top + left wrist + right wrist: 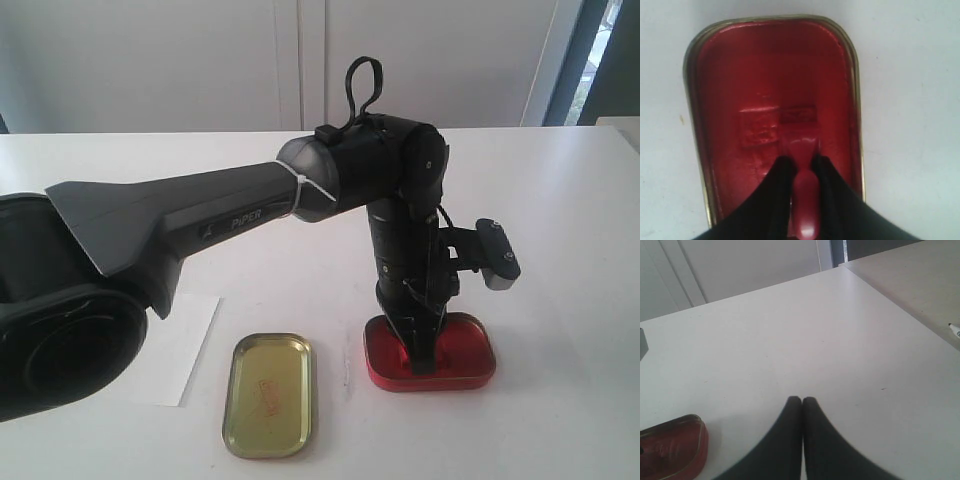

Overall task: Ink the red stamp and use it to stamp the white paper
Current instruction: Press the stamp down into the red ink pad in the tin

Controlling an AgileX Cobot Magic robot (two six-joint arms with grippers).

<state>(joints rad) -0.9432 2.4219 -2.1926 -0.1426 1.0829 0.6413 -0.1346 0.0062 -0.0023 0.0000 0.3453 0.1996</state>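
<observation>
Far left, the white paper [190,345] lies flat on the table [560,200], its left part hidden under the big left arm, only its right edge and near corner showing. Just beside it, not touching, is the gold tin lid [268,395], inside up, close to the near table edge.

Next over there's a strip of bare table, then the red ink tin [470,350]. The left gripper [420,345] points straight down into it. In the wrist view its fingers [782,170] are clamped on the handle of the red stamp [804,205], base down at the pad, next to a couple of square dents. It sits roughly mid-tin, clear of the gold rim on both sides. It's all red, so I can't tell exactly where base ends and pad starts.

Right of the tin the table is wide open out to its edge. The right gripper [801,401] hangs over that bare stretch, fingertips pressed together with nothing between them.
</observation>
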